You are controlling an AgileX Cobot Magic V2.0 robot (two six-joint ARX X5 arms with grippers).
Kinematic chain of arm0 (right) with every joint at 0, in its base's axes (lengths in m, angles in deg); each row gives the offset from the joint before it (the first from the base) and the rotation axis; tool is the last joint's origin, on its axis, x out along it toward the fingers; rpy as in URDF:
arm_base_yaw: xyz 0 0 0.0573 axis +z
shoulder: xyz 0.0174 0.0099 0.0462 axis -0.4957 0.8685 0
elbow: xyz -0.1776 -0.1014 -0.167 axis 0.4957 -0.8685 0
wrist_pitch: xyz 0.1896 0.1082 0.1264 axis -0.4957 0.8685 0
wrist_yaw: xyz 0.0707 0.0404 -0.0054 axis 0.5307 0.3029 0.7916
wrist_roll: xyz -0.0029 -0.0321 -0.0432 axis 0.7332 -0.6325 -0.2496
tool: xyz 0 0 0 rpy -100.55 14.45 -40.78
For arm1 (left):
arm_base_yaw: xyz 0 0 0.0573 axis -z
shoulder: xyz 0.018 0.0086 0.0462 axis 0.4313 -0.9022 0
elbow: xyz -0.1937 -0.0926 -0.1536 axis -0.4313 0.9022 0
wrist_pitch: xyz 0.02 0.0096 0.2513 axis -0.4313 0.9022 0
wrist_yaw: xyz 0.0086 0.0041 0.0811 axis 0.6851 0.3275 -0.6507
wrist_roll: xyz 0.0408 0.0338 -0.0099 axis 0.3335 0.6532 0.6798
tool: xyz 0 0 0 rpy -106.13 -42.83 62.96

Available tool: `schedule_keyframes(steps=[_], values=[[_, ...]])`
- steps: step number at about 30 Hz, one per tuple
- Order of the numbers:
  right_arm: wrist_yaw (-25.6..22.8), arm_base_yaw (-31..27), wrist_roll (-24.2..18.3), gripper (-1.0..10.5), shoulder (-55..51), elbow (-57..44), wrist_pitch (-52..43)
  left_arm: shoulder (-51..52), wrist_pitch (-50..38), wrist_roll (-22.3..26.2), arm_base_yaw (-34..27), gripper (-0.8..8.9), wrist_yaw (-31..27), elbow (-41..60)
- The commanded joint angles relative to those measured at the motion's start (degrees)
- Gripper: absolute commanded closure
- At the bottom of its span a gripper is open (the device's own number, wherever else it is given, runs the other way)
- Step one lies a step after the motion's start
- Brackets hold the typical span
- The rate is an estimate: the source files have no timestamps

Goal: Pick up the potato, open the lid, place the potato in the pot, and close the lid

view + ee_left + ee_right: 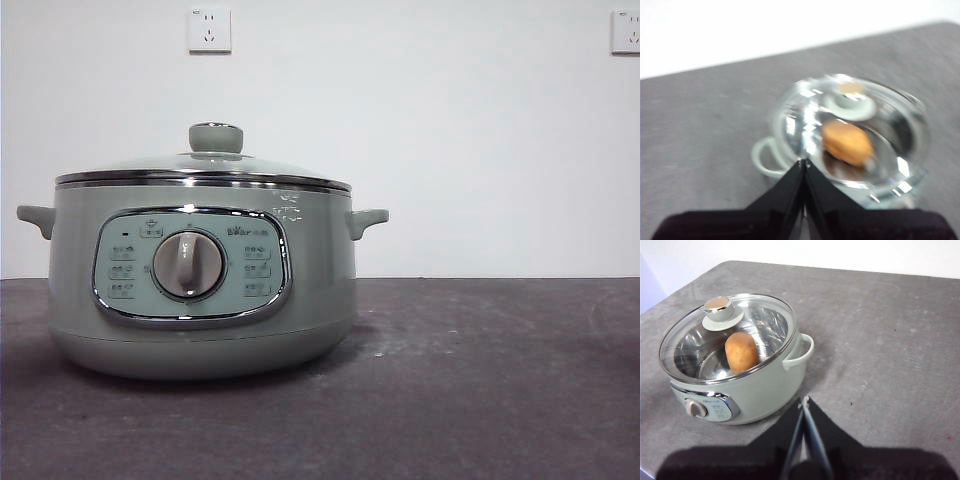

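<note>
Front view hides potato (741, 351) inside lidded pot (200, 300), both claws pressed together, empty.

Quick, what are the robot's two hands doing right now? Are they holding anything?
Left gripper: shut, holding nothing, above the pot.
Right gripper: shut, holding nothing, beside the pot.

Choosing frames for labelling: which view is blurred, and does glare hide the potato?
Left wrist view is motion-blurred, with bright glare on the lid, yet the potato shows through; right wrist view is sharp, potato clear inside the pot; front view is evenly lit, potato unseen.
</note>
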Motion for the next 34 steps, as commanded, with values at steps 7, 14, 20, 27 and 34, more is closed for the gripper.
schedule_keyframes(steps=[7, 14, 20, 27, 34], values=[[0.1, 0.1, 0.6, 9.5, 0.0, -0.3, -0.2, 12.3, -18.5, 0.8, -18.1, 8.17, 10.9, 23.3], [0.1, 0.1, 0.6, 9.5, 0.0, -0.3, -0.1, 20.2, -20.7, 1.1, -26.5, 8.17, 12.3, 35.2], [0.1, 0.1, 0.6, 9.5, 0.0, -0.3, -0.1, 23.0, -22.2, 2.2, -29.5, 8.17, 12.3, 40.4], [0.1, 0.1, 0.6, 9.5, 0.0, -0.3, 0.5, 23.0, -24.3, 3.6, -29.8, 8.17, 12.5, 41.9], [0.1, 0.1, 0.6, 9.5, 0.0, -0.3, 1.2, 23.0, -24.5, 3.2, -29.8, 8.17, 12.3, 41.9]])
